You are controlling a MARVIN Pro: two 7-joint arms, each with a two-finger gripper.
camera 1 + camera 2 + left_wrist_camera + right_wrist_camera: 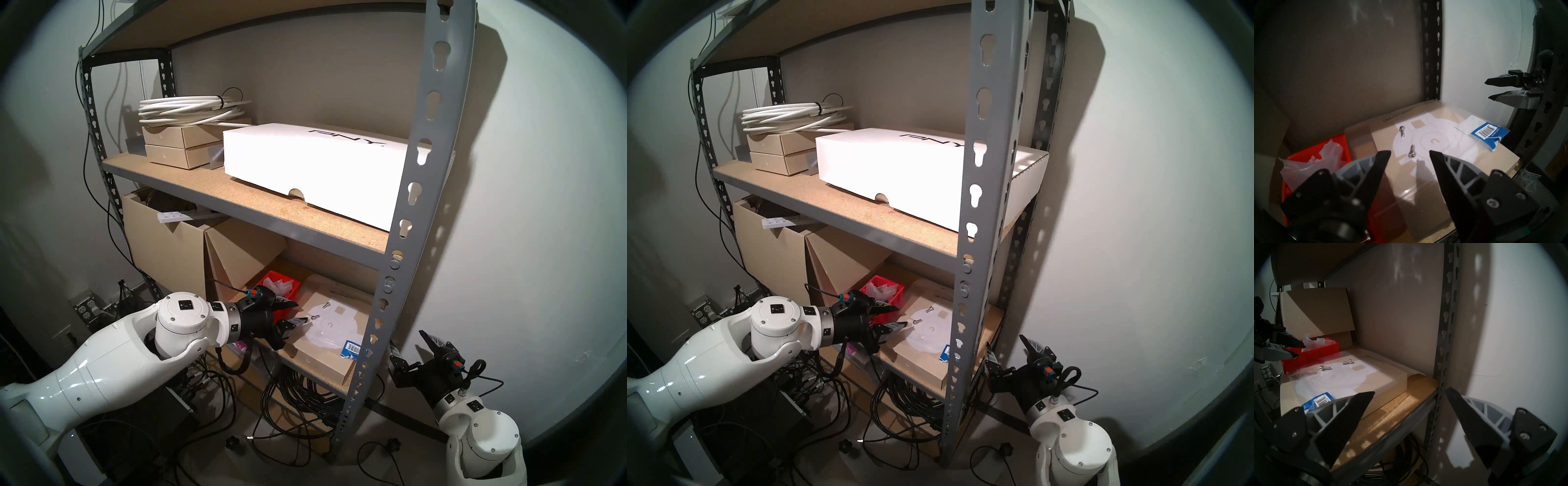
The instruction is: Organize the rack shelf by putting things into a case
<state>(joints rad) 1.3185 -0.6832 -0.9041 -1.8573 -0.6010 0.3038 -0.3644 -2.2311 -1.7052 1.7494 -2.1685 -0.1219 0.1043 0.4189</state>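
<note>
Silver screws, two that we can see, lie apart on a flat tan box (1491, 157) on the lower board of the rack shelf (437, 142): the near screw (1411, 151) sits just ahead of our left gripper (1410, 154), whose fingers are spread and hold nothing, and the far screw (1402, 131) lies beyond it. Beside the box stands the red bin (1313, 149), with clear plastic bags (1310, 166) in it. Our right gripper (1410, 392) hangs spread outside the rack.

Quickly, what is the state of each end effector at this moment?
Left end effector: open, holding nothing, near screw just ahead of it.
Right end effector: open, empty, beside the rack shelf.
</note>
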